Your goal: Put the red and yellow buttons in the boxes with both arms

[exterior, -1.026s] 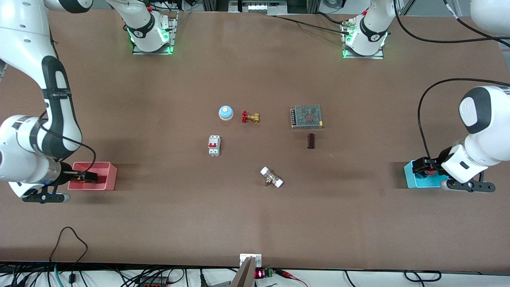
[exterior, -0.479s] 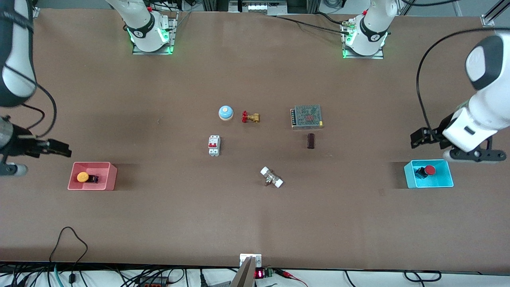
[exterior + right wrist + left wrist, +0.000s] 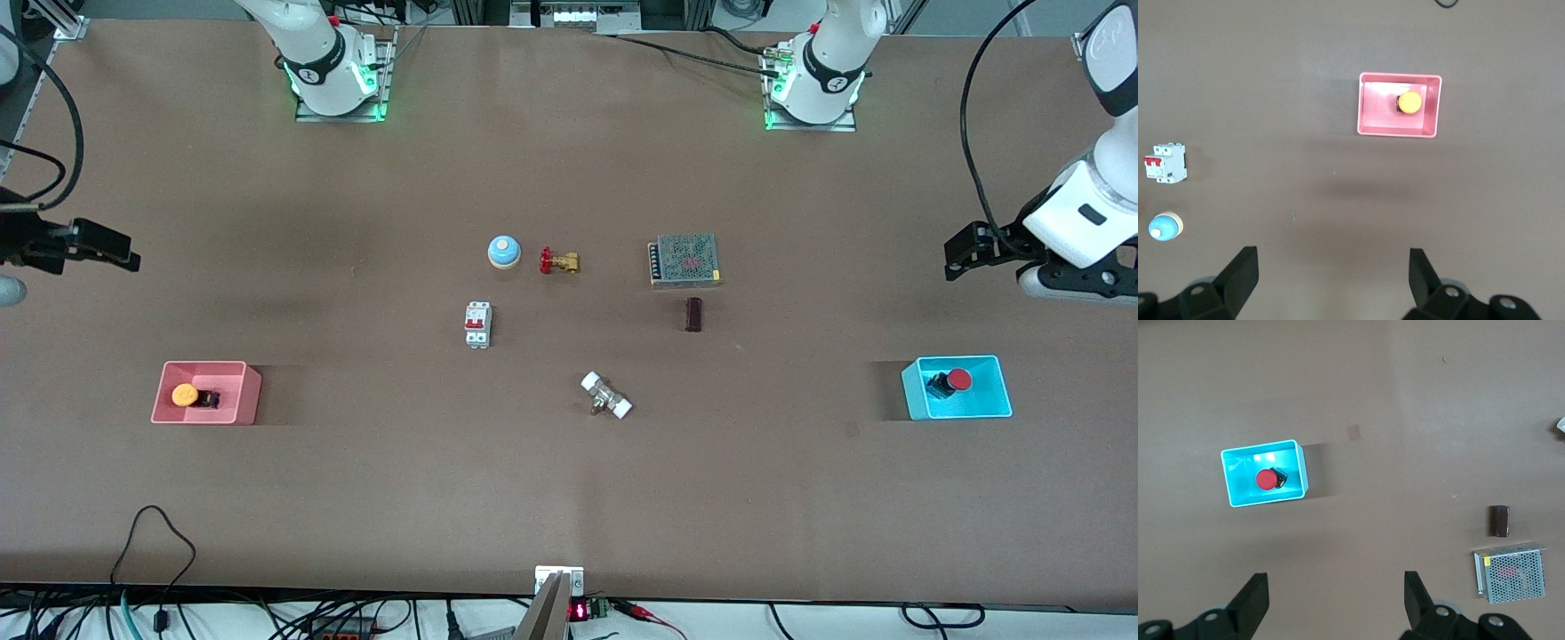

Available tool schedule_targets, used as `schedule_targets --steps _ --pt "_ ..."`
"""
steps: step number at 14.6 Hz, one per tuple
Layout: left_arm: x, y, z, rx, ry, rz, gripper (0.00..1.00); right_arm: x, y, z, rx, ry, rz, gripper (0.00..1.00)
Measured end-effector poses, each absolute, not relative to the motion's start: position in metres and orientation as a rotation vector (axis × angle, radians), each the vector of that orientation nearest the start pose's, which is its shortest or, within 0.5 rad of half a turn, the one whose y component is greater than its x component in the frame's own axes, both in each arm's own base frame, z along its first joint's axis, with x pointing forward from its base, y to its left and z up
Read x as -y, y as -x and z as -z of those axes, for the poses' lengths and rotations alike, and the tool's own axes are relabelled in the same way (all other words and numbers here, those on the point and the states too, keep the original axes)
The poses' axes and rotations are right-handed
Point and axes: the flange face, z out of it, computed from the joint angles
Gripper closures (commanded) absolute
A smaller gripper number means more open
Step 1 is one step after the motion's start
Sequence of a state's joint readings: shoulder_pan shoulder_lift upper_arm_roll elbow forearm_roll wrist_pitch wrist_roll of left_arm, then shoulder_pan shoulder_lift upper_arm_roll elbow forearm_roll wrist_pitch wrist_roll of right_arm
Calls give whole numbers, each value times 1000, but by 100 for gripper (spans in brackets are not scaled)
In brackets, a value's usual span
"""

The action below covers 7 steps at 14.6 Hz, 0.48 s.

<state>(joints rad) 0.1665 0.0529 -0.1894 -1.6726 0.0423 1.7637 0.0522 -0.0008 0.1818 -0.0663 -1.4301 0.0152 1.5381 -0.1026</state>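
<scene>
Though unlabelled, buttons (image 3: pixel 185 394) in boxes (image 3: pixel 244 394)

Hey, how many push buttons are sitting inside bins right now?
2. The yellow button lies in the pink bin at the right arm's end; the red button lies in the cyan bin at the left arm's end.
</scene>
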Motion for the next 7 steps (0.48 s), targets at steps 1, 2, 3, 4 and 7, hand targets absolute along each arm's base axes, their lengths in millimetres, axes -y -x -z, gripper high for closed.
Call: schedule_targets --steps 1,2,3,4,7 --pt "7 -581 -567 -121 3116 62 10 36 -598 -583 56 3134 -121 0" --pt "6 -579 -569 -113 3129 60 10 37 -593 -581 56 3138 -128 0" --pt "6 -578 -572 -107 3137 57 10 37 -590 -580 53 3139 -130 0" --pt "5 -577 -574 -102 3143 61 10 37 -587 -579 43 3139 -129 0" --pt "-3 -574 -590 -80 3141 108 10 36 -580 -586 -14 3140 -116 0"
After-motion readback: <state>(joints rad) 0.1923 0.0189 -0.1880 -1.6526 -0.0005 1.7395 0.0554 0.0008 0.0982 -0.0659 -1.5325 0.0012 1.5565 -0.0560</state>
